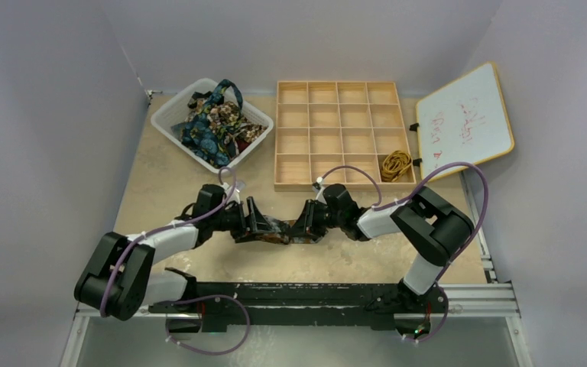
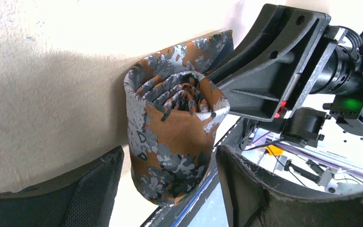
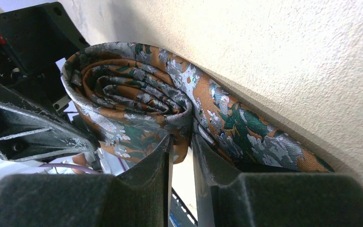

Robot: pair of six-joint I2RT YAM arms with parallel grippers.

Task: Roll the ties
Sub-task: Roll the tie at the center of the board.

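Lying sideways, the rolled tie [image 2: 170,146] has its axis running front-back.

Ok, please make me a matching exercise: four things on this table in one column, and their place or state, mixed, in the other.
1 brown tie
2 gold tie
3 basket
4 whiteboard

a white, far left
b rolled up
c far right, red marks
d in a tray cell

Pairs: 1-b, 2-d, 3-a, 4-c
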